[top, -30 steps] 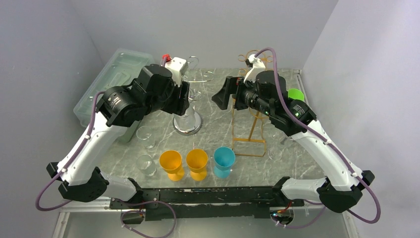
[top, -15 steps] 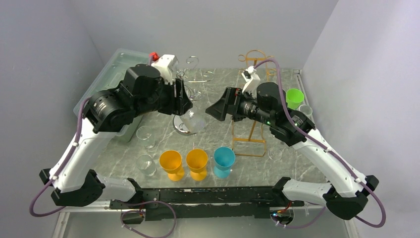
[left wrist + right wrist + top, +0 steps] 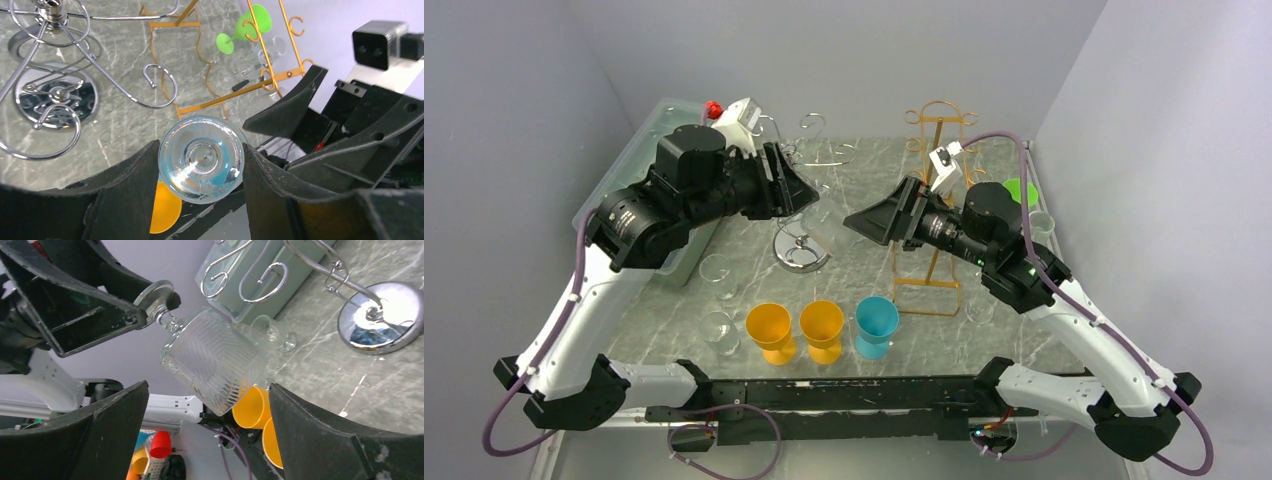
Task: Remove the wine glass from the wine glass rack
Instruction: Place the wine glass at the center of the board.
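Slipping is judged the main danger. The wine glass [image 3: 215, 367] is pinched only by its flat foot in the left gripper [image 3: 200, 155], with the patterned bowl hanging tilted in the air. It is up and to the right of the wine glass rack [image 3: 802, 248] and appears to be free of the curled hooks. A thin foot clamped at its edges could be pivoted or pulled out by the weight of the bowl, and the glass would then be dropped onto the marble or the cups on the near side of the rack.

The right gripper [image 3: 208, 387] is held with its jaws spread wide to either side of the bowl, touching nothing. If it were closed off-centre or too hard, the glass could be levered out of the left pinch or cracked. If the glass were swung back toward the rack, the chrome hooks just beside the foot could be struck.

Two orange cups [image 3: 770, 328] and a blue cup [image 3: 876, 322] are stood in front of the rack. Clear glasses [image 3: 717, 270] are set to its near left, and a plastic bin [image 3: 649, 150] to its far left. A gold wire stand [image 3: 210, 103] is placed to the right of the rack, with a green cup [image 3: 250, 25] beyond it. The stand is crowded by the right arm, so little room is left for a sideways move.
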Controlling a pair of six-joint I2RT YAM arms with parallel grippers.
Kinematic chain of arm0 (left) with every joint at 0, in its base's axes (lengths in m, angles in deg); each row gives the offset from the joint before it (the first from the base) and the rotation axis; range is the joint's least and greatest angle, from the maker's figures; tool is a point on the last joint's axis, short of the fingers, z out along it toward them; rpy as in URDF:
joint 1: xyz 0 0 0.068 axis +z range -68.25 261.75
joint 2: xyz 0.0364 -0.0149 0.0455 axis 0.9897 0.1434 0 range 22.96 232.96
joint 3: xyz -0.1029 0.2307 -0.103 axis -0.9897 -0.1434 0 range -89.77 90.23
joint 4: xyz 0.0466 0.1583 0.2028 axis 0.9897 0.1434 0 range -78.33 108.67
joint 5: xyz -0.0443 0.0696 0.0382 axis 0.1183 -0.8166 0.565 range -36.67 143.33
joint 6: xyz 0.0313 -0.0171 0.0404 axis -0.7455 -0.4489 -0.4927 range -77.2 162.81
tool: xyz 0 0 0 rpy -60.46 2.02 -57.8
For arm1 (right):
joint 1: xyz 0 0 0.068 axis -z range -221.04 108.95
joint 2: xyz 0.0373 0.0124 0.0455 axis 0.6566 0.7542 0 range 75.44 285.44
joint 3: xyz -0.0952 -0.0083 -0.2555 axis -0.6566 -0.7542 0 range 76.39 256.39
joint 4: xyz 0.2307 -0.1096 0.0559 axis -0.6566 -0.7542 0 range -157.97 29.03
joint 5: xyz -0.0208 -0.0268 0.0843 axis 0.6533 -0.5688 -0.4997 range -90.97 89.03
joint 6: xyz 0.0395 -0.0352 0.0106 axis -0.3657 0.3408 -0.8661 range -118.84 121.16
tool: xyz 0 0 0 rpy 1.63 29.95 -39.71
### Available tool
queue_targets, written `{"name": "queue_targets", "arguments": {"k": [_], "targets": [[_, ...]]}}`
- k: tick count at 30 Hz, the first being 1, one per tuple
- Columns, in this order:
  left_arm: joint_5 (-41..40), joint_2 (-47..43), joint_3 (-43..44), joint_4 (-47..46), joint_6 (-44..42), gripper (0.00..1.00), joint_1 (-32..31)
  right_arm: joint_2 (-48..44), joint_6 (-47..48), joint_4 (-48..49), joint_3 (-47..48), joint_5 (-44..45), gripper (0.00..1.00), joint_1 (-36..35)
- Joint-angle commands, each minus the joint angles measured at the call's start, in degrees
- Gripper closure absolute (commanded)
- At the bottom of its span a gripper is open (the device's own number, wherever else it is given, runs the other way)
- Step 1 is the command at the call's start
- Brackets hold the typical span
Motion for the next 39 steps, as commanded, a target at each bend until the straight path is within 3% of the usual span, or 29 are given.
{"name": "queue_targets", "arguments": {"k": [1,16,17,19,29,34,36,39], "targets": [[6.3,-2.5,-1.2,-11.1,5.6,0.80,2.6,-1.2,-3.9,5.5,-1.0,-1.7,0.10,-0.2],[14.3,-5.8,-9.5,-26.7,16.4,0.80,8.4,-1.4,-11.8,19.9,-3.6,-1.5,0.35,-0.2],[14.5,-6.0,-10.4,-27.6,17.3,0.75,8.6,-1.2,-12.3,20.7,-3.8,-1.5,0.37,-0.2],[15.3,-6.7,-12.6,-30.3,19.2,0.80,9.2,-0.9,-13.4,24.6,-4.2,-1.4,0.42,-0.2],[20.1,-8.5,-21.9,-45.8,30.3,0.80,11.8,2.4,-16.4,34.3,-3.7,-0.1,0.63,-0.2],[21.0,-8.7,-24.5,-49.1,32.7,0.79,12.4,3.5,-16.3,36.3,-3.3,1.2,0.85,-0.2],[21.4,-8.4,-24.6,-49.4,32.6,0.73,12.5,3.5,-15.3,35.8,-2.7,2.1,0.99,-0.2],[20.7,-8.1,-23.4,-46.7,29.8,0.53,12.4,3.2,-12.8,33.6,-1.3,4.3,1.00,-0.2]]}}
